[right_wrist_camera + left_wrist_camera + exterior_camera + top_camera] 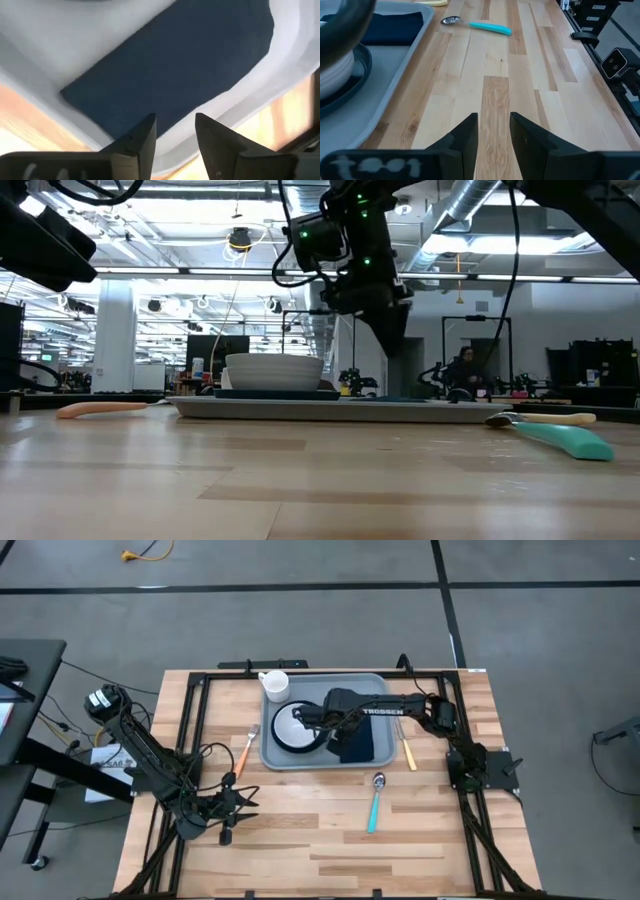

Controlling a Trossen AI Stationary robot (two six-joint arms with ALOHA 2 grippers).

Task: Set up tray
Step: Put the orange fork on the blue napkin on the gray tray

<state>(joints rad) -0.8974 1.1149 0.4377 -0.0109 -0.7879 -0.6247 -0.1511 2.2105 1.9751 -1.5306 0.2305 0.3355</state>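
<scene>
Grey-blue tray (pixel 300 758) sits under the right claw (pixel 174 131), fingers apart above the napkin (pixel 175 65).

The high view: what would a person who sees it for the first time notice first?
First the grey tray at the table's far middle, holding a bowl on a dark plate, a navy napkin and a white cup. The right pincer hangs open just above the napkin. A teal spoon lies on the wood nearer the front.

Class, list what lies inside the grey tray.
On the tray: a bowl on a dark plate, a white cup, a navy napkin. The right arm covers the middle.
</scene>
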